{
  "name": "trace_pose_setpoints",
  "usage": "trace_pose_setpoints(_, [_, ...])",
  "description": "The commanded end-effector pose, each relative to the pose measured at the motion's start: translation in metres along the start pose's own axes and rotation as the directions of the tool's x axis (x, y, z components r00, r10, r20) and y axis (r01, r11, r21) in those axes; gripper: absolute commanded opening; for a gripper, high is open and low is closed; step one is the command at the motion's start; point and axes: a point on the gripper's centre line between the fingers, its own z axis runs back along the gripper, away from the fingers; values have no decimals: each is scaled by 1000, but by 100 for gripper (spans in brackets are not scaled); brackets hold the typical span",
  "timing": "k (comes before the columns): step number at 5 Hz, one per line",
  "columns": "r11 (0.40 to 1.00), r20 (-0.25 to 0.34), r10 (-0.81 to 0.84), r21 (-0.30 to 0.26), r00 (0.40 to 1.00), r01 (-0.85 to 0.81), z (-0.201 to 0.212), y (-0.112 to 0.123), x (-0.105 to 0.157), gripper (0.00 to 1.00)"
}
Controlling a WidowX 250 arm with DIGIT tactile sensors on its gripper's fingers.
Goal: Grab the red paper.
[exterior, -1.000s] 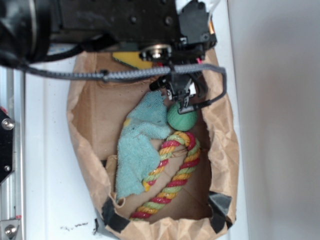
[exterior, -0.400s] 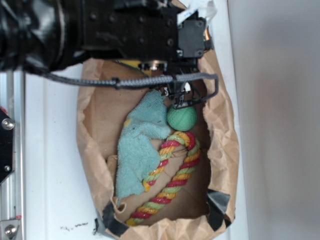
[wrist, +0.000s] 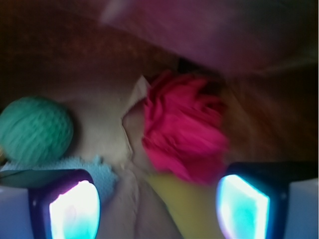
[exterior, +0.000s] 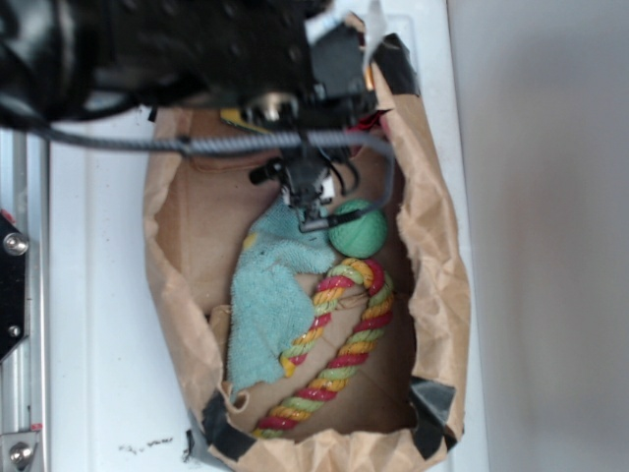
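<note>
In the wrist view the red paper [wrist: 184, 129] is a crumpled bright red wad lying on the brown bag floor, just ahead of my gripper [wrist: 157, 204] and nearer the right fingertip [wrist: 246, 201]. The jaws stand wide apart and open, and nothing is held. A yellow sponge wedge [wrist: 187, 206] lies between the fingers, below the paper. In the exterior view the gripper [exterior: 308, 211] hangs inside the paper bag [exterior: 437, 256], over the top of the teal towel; the arm hides the red paper there.
A green ball [exterior: 357, 228] [wrist: 36, 130] lies beside the gripper. The teal towel [exterior: 270, 290] [wrist: 97, 169] and a red, yellow and green rope cane [exterior: 346, 329] fill the bag's middle. The bag walls stand close on both sides.
The arm and gripper have shifted left, from above the green ball to the towel's top edge. The bag's rim has moved a little.
</note>
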Motion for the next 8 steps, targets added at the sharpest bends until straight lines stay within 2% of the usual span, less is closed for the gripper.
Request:
trace_pose_setpoints(1, [996, 78, 45, -81, 996, -39, 54, 17, 13, 100])
trace_pose_setpoints(3, [997, 63, 63, -54, 996, -60, 34, 11, 26, 100])
trace_pose_setpoints(4, [993, 59, 92, -85, 994, -87, 21, 5, 29, 100])
trace_pose_setpoints(5, [992, 52, 96, -89, 994, -91, 5, -5, 33, 100])
trace_pose_setpoints(8, [994, 32, 81, -70, 996, -78, -7, -18, 34, 100])
